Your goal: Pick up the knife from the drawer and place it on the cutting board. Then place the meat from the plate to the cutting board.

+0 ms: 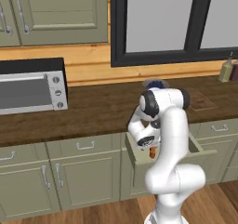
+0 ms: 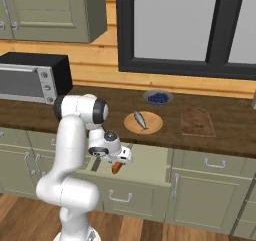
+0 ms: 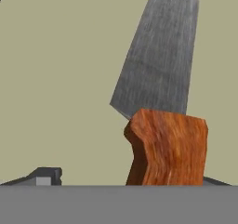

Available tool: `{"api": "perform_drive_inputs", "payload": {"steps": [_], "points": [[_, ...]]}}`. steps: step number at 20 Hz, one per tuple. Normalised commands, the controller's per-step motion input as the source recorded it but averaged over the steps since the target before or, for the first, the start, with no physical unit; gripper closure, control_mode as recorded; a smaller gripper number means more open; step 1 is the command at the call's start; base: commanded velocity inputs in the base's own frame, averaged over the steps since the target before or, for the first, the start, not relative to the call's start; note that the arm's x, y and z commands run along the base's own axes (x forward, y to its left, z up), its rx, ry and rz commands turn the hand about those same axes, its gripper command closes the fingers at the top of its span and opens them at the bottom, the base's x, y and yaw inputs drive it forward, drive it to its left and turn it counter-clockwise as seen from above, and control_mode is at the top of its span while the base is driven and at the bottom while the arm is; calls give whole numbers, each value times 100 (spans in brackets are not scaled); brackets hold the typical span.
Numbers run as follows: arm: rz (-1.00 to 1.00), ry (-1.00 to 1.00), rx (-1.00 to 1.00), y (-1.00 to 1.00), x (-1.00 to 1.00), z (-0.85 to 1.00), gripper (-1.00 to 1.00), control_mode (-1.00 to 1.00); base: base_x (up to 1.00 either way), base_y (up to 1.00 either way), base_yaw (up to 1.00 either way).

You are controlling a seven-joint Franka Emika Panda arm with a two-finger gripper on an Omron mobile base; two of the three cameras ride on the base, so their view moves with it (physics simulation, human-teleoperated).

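Dark wooden bench [image 2: 70,116] runs under the window, carrying the cutting board [image 2: 196,120] and, beside it, the plate [image 2: 152,127] with the meat [image 2: 140,119] on it. Below, the drawer [image 2: 145,166] stands pulled out, and the arm folds down over it, wrist pointing into the tray. The knife [image 3: 160,102] lies flat on the drawer floor: stiff, probably light, slick along the blade, so the orange-red handle looks the sensible place to grip. The jaws stand wide either side of that handle, not visibly clamped.
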Motion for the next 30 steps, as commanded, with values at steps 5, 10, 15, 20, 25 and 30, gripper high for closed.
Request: {"api": "perform_drive_inputs", "payload": {"steps": [5, 10, 15, 20, 25, 30], "points": [[0, 17, 1, 0, -21, -55, 100, -100, 0, 0, 0], [-4, 6, 4, 0, -62, -3, 100, -100, 0, 0, 0], [-24, -6, 0, 0, -56, 35, 100, -100, 0, 0, 0], [-33, -12, 0, 0, -44, 74, 100, -100, 0, 0, 0], [-47, -3, 4, -25, -46, 54, 100, -100, 0, 0, 0], [-47, -1, 8, -40, -30, 64, 100, -100, 0, 0, 0]]}}
